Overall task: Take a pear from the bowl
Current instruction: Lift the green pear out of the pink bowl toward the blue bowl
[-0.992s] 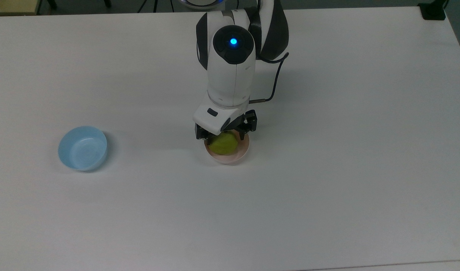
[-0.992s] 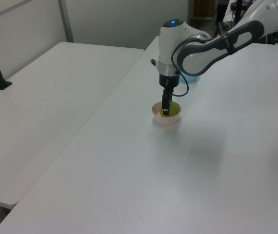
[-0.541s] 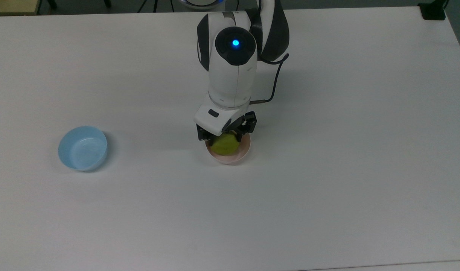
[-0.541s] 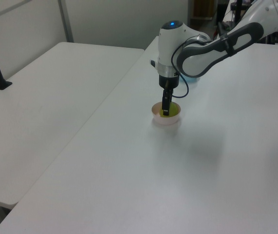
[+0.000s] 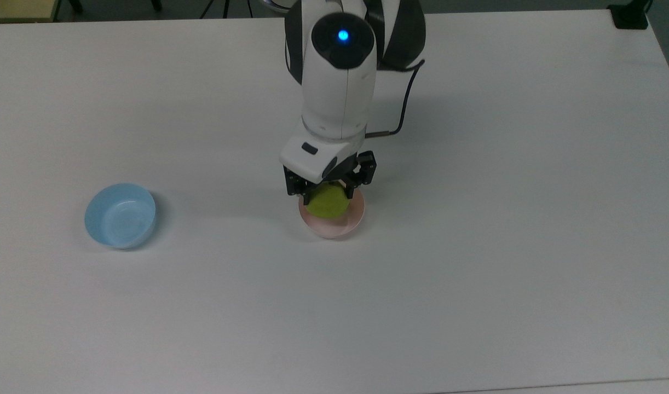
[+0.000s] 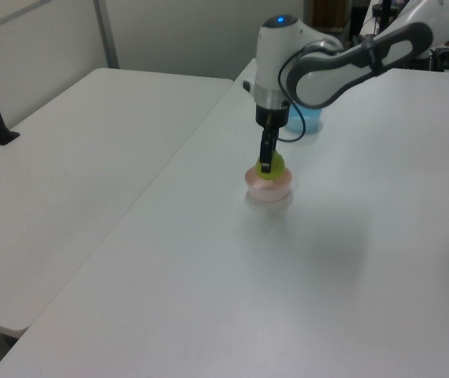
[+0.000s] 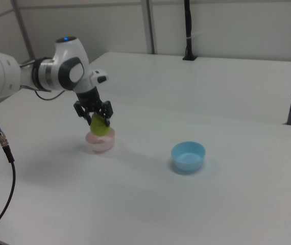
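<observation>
Top view looks straight down on the table (image 5: 477, 273). Left and right views sit lower, off opposite sides, angled across it. All three share the pink bowl (image 5: 342, 225) (image 6: 269, 189) (image 7: 100, 143).

Gripper (image 5: 327, 192) risen since a second ago; pear (image 5: 327, 202) lifted, seemingly clear of bowl (image 5: 350, 224) rim in right view.

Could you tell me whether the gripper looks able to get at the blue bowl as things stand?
Probably not yet: the gripper is shut on the pear above the pink bowl. The blue bowl itself stands alone on bare table.
</observation>
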